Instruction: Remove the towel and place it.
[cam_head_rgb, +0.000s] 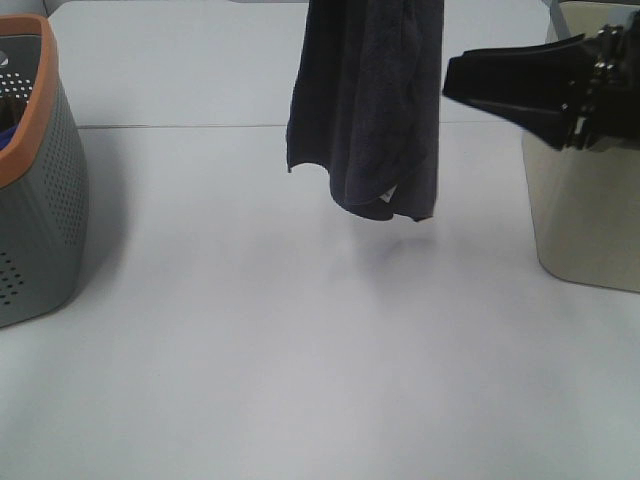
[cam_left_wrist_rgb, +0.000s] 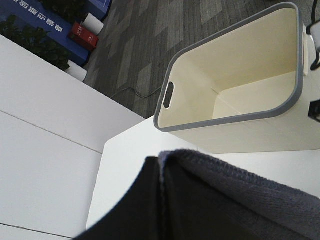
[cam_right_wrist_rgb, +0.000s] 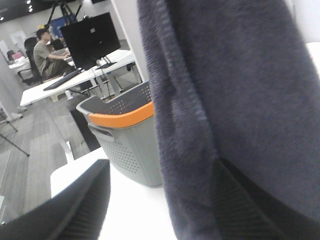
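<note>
The towel (cam_head_rgb: 370, 100) is dark navy terry cloth and hangs in folds above the middle of the table, its lower edge clear of the surface. Its top leaves the exterior view. My left gripper (cam_left_wrist_rgb: 162, 200) is out of the exterior view; in its wrist view a dark finger (cam_left_wrist_rgb: 132, 210) presses against the towel (cam_left_wrist_rgb: 240, 195), so it is shut on the cloth. My right gripper (cam_head_rgb: 452, 82) points left, just right of the hanging towel. In the right wrist view its fingers (cam_right_wrist_rgb: 75, 210) stand apart, open, with the towel (cam_right_wrist_rgb: 225, 100) close in front of them.
A grey perforated basket with an orange rim (cam_head_rgb: 40, 200) stands at the table's left edge and shows in the right wrist view (cam_right_wrist_rgb: 127, 145). A cream basket with a grey rim (cam_head_rgb: 585, 210) stands at the right, empty in the left wrist view (cam_left_wrist_rgb: 240, 65). White table (cam_head_rgb: 300, 360).
</note>
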